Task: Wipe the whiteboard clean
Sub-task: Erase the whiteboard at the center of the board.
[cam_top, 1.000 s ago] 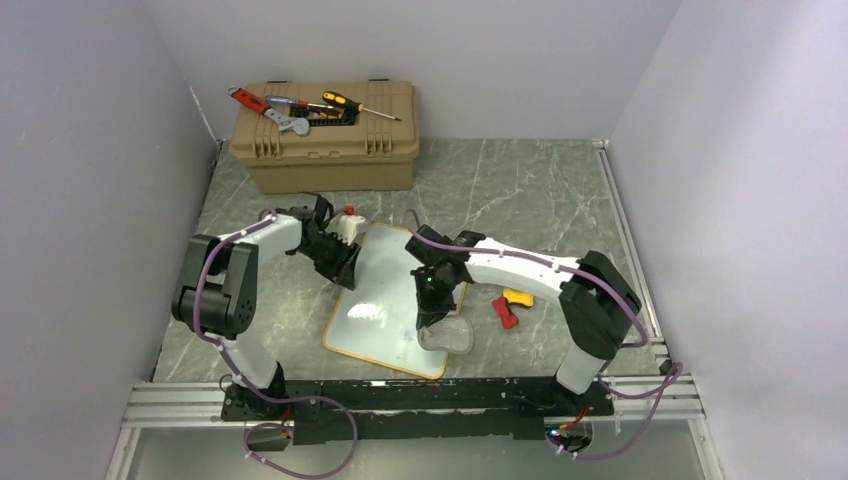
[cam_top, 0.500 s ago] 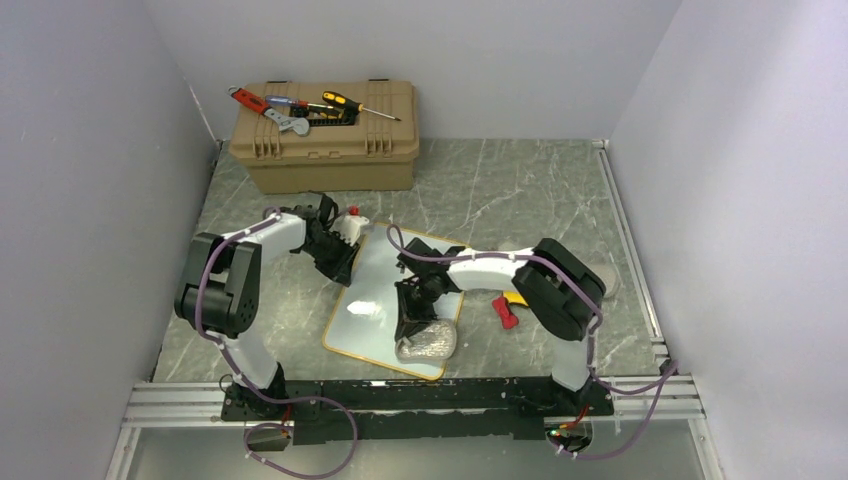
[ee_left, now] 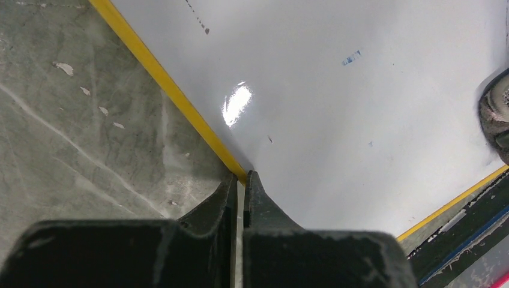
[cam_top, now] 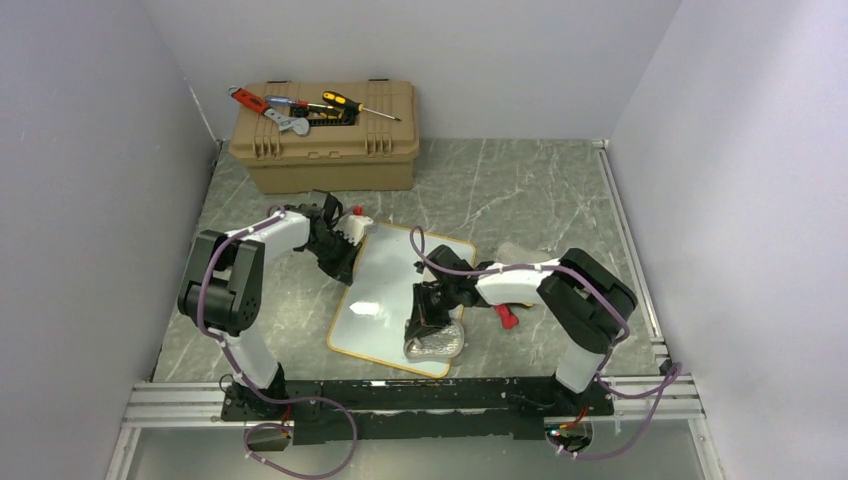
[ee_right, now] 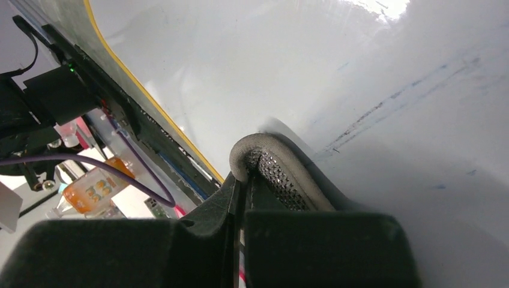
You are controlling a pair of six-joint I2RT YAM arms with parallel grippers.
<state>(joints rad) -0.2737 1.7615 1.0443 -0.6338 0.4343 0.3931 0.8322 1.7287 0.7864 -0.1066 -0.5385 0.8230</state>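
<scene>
Far left, the left fingers (ee_left: pixel 249 180) are clenched, tips pinching the thin frame on the left edge of the whiteboard (cam_top: pixel 385 285). The board lies flat on the bench (cam_top: pixel 520 190), between the two sets of fingers. A blue fleck (ee_left: pixel 352 57) sits ahead and right of the left fingers.

The right fingers (ee_right: pixel 231 198) are clenched on the cloth (ee_right: pixel 282 168), which is pressed to the board by its near edge. Faint blue streaks (ee_right: pixel 384 111) lie just right of them.

Risks (judged):
- The pinch catches only the frame, so a hard sideways wipe could pivot the board free.
- The cloth is held by one fold, so drag may pull it out.
- A stroke this close to the rim may run off it.

Count:
- arms 2
- board 1
- cloths 2, one held, one behind the right arm
- box (cam_top: pixel 325 150) 1, well beyond the left fingers; about 4 tools on it
- red item (cam_top: pixel 507 318) 1, right of the right fingers
</scene>
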